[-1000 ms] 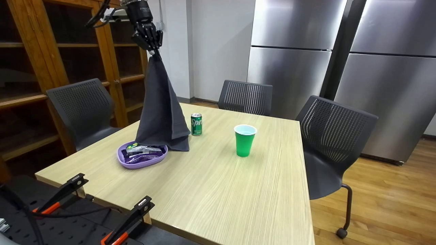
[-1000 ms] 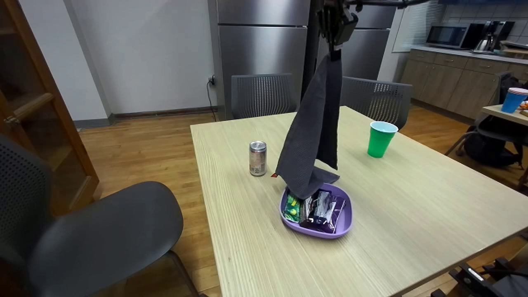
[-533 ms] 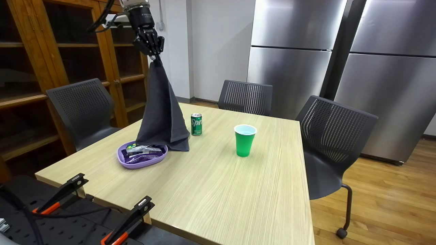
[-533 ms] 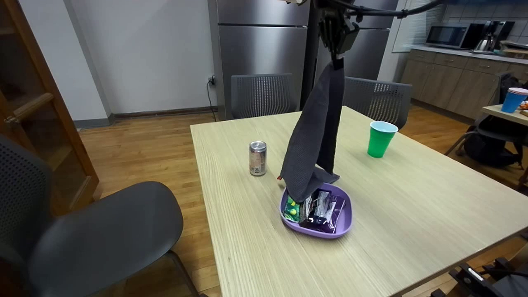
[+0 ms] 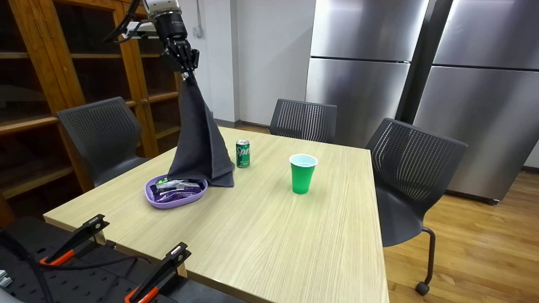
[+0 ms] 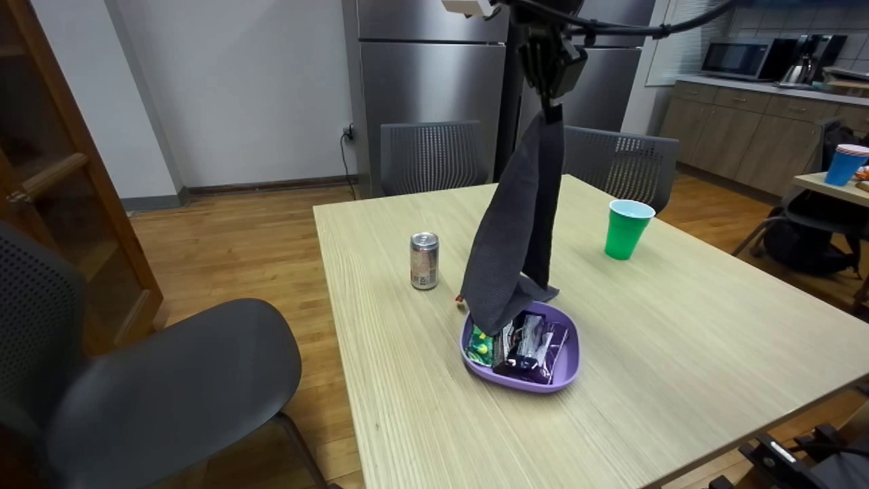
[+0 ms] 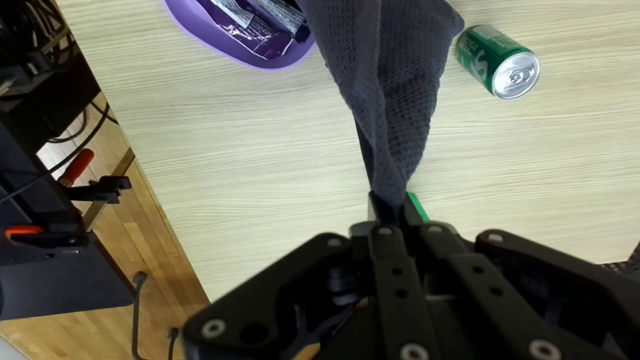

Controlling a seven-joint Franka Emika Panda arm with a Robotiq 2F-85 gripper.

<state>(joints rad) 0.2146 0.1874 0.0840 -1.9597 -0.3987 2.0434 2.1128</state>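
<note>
Dark grey cloth (image 6: 506,224): hung in a tall fold, its lower part lying partly on the table (image 5: 294,244) and partly over the edge of the purple bowl (image 6: 567,360).
Gripper (image 7: 391,210): clamped on the cloth's top end, slightly lower than a second earlier.
Low corner (image 6: 490,319): had slid a little farther over the wrapped snacks (image 6: 533,346); whether it pressed on them could not be told.
Slack: that drop probably left more of the cloth's weight on bowl and table, less on the grip.
Green can (image 5: 243,155): upright, just beside the cloth, apart.
Green cup (image 5: 301,179): upright, well apart.
</note>
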